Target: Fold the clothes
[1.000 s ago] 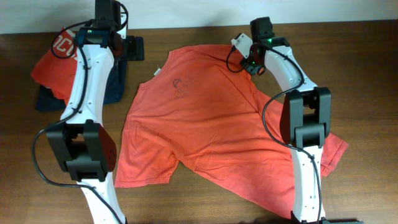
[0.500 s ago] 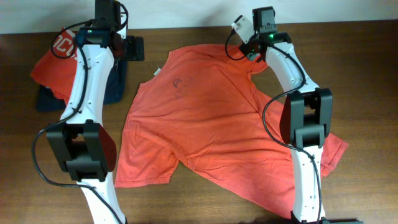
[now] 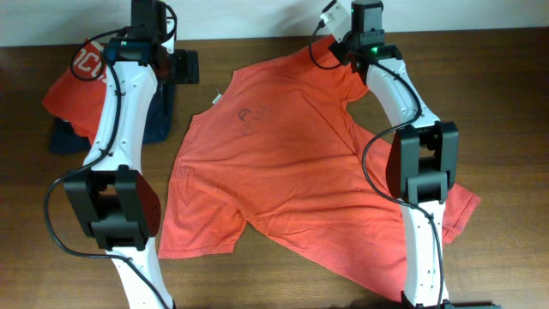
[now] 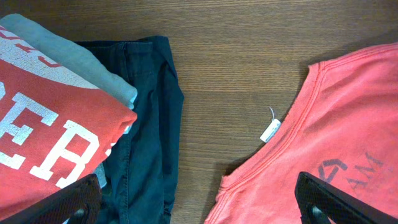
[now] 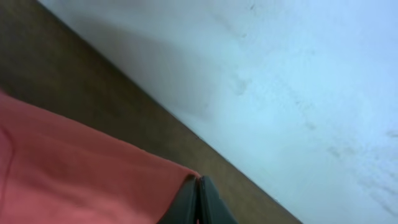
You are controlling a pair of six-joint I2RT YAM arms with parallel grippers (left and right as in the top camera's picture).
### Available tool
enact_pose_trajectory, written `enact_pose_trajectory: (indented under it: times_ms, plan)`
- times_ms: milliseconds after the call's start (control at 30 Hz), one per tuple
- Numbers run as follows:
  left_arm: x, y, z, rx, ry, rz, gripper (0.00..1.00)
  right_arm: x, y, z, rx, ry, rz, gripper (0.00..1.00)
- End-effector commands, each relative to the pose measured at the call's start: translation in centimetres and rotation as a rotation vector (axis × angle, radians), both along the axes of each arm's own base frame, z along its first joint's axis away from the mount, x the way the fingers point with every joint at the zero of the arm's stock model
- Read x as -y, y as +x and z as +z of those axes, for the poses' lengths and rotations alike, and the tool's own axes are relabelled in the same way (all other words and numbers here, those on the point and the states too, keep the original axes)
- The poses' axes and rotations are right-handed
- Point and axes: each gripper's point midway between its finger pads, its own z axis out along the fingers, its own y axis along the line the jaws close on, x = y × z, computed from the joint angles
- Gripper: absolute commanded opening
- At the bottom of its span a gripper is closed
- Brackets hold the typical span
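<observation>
**Inspector:** Left side first. What is there, and why?

**Operator:** A folded pile (image 3: 70, 86) sits far left, with a red top on a navy garment (image 4: 146, 124). I judge it to be finished work, parked clear of the working area. My left gripper (image 4: 198, 186) hangs between the pile and the collar, jaws wide and holding nothing, probably placed there to take the collar side.

**Inspector:** And the task item?

**Operator:** The shirt (image 3: 283, 154) lies spread across the middle of the table (image 3: 489, 103), not yet folded.

**Inspector:** Right side?

**Operator:** My right gripper (image 5: 198, 198) is clenched on the shirt's far right corner, near the back edge by the wall (image 5: 286, 68). I judge the purpose is to draw that corner flat before a fold.
</observation>
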Motion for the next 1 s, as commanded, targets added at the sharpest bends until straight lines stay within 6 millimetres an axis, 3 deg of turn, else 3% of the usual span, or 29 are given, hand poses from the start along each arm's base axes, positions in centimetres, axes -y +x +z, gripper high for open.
enact_pose_trajectory:
  times_ms: [0,133,333,433,467,500,600,633,667,900,967]
  plan:
    - [0.1,0.0,1.5,0.031,-0.012,-0.002,0.99,0.2,0.7,-3.1,-0.018,0.003,-0.005,0.04]
    - [0.1,0.0,1.5,0.031,-0.012,-0.002,0.99,0.3,1.8,-5.4,0.024,-0.024,0.008,0.04]
    - [0.1,0.0,1.5,0.031,-0.012,-0.002,0.99,0.8,3.2,-6.0,0.102,-0.010,-0.011,0.04]
    - [0.1,0.0,1.5,0.031,-0.012,-0.002,0.99,1.0,3.8,-5.7,0.141,-0.004,-0.017,0.17]
    - [0.1,0.0,1.5,0.031,-0.012,-0.002,0.99,1.1,4.0,-5.4,0.159,-0.001,-0.019,0.22]
    - [0.1,0.0,1.5,0.031,-0.012,-0.002,0.99,1.1,4.1,-5.0,0.174,0.007,-0.023,0.41]
    - [0.1,0.0,1.5,0.031,-0.012,-0.002,0.99,1.5,5.1,-2.4,0.270,0.106,-0.085,0.81]
    - [0.1,0.0,1.5,0.031,-0.012,-0.002,0.99,2.1,5.7,0.0,0.336,0.193,-0.159,0.90]
    - [0.1,0.0,1.5,0.031,-0.012,-0.002,0.99,2.3,5.9,1.1,0.358,0.234,-0.182,0.95]
    - [0.1,0.0,1.5,0.031,-0.012,-0.002,0.99,2.7,5.8,6.3,0.358,0.270,-0.217,0.99]
    - [0.1,0.0,1.5,0.031,-0.012,-0.002,0.99,3.7,5.0,6.8,0.299,0.270,-0.293,0.93]
